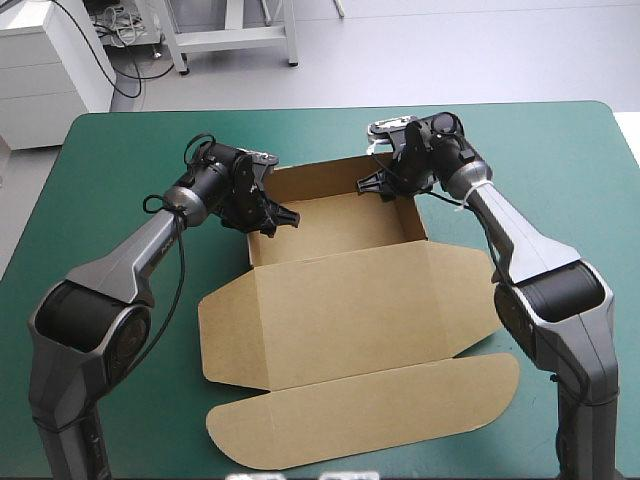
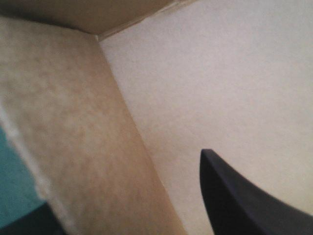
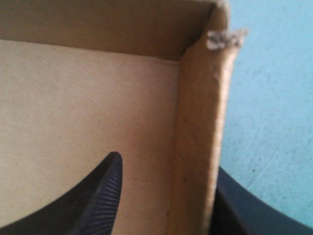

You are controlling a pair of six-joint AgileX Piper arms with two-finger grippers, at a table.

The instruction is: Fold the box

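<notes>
Your left gripper (image 1: 268, 214) has its fingers spread and sits astride the left wall of the box (image 1: 340, 300). One finger (image 2: 244, 200) is inside over the pale floor, and the other (image 2: 24, 224) is outside, low over the teal-green cover (image 1: 120, 150). The brown wall rises between them, and you cannot tell from its wrist view whether either finger touches it. Ahead of this gripper the left wall runs on to meet the far wall in a corner. Your right gripper (image 1: 385, 187) is spread too, astride the right wall close to its far corner. Its ribbed finger (image 3: 98, 200) is inside and clear of the board, and the other (image 3: 249, 210) is just beside the wall's outer face. Ahead of it, where the right wall meets the far wall, a frayed scrap of board (image 3: 222, 39) sticks out at the top edge. Between your two grippers lies the tray (image 1: 340, 225), with its far, left and right walls raised. Back from the grippers, toward the table's near edge, the lid (image 1: 350, 310) lies flat on the cover. It has a short flap at each side and a long rounded flap (image 1: 360, 415) nearest you. The whole box sits about mid-table.
</notes>
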